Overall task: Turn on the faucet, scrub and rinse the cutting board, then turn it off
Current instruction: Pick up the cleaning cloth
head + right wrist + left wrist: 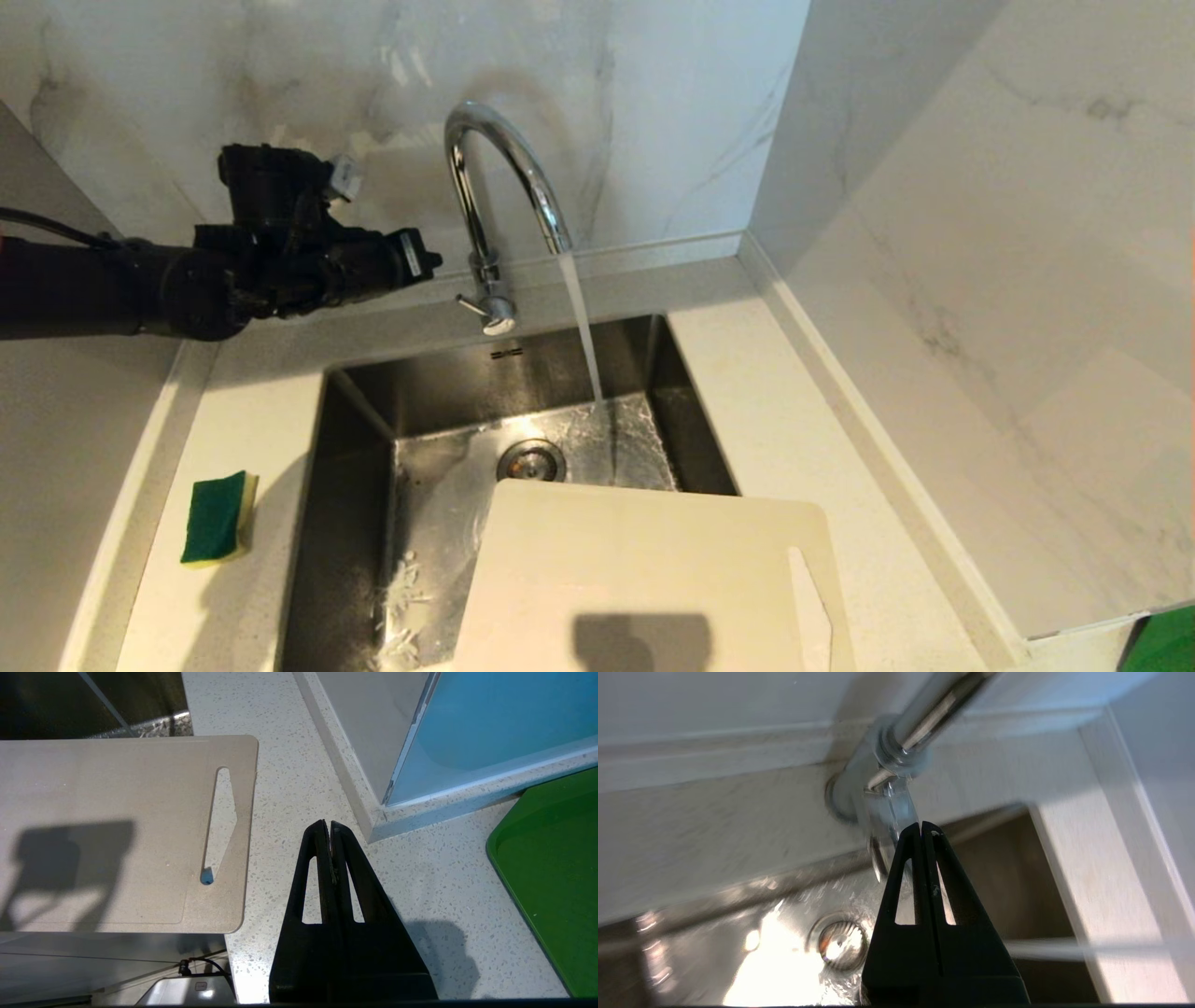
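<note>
Beside the faucet (485,187), left tool (431,261) sits closed, empty, near the lever; water runs. Cutting board (644,569) bridges the sink (355,411) rim, unrinsed. Right tool (326,828) closed over the counter (289,765).

The cutting board (644,579) runs off the head view's lower edge. The faucet (896,760) is blurred in the left wrist view, its spout cut off.

My left arm reaches in level from the left, its gripper (425,259) pressed shut. My right gripper (326,825) hangs shut too, pointing nearer level than down.
</note>
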